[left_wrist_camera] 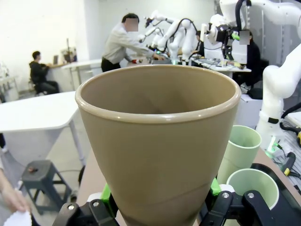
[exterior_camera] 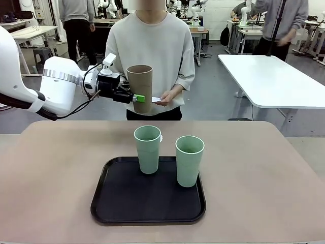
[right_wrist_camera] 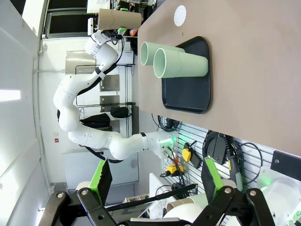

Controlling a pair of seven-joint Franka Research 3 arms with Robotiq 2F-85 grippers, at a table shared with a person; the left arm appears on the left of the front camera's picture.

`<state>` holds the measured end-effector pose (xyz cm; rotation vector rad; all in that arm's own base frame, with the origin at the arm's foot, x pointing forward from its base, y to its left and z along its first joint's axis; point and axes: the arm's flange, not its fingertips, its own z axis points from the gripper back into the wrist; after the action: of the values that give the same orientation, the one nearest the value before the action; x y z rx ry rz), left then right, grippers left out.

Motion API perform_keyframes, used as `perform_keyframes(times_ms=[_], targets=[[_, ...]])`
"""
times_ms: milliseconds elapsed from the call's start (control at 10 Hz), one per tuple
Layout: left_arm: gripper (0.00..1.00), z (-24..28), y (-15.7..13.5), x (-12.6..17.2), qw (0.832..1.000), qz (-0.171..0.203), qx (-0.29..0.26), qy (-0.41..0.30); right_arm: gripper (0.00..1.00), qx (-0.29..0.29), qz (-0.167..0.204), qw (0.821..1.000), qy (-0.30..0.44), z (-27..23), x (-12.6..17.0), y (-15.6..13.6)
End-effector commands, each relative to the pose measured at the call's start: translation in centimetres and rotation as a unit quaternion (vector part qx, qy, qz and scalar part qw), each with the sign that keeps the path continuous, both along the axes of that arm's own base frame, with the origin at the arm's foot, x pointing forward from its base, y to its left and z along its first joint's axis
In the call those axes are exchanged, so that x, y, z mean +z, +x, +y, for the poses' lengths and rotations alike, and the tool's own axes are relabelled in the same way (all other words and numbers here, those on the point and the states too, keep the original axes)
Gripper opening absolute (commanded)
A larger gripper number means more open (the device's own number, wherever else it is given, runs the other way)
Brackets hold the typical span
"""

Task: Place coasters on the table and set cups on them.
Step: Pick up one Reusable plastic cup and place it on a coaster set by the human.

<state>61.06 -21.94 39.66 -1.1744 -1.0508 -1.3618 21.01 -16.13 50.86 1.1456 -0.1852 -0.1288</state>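
- The left gripper was clamped on the brown cup, holding it upright in the air above the table's far edge.
- The right gripper hung wide open with nothing between its fingers.
- The tan table carried a black tray near its middle.
- A green cup and a second green cup stood upright on the tray, close together.
- One coaster lay flat on the bare table just off the tray.
- The person stood at the far side, with another coaster in one hand.
- A white table stood behind on the right, on a grey floor.
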Motion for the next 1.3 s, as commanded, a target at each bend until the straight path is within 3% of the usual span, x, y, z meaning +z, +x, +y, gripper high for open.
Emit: perform_keyframes(times_ms=[0, 1200], targets=[[0.84, 0.0, 0.6, -0.4, 1.000, -0.004, -0.023, -0.004, 1.00, -0.001, -0.004, 1.000, 0.011, 0.0, 0.1, 0.2], [0.84, -0.1, 1.1, -2.1, 1.000, 0.005, -0.017, -0.007, 1.00, -0.001, -0.004, 1.000, 0.011, 0.0, 0.1, 0.2]])
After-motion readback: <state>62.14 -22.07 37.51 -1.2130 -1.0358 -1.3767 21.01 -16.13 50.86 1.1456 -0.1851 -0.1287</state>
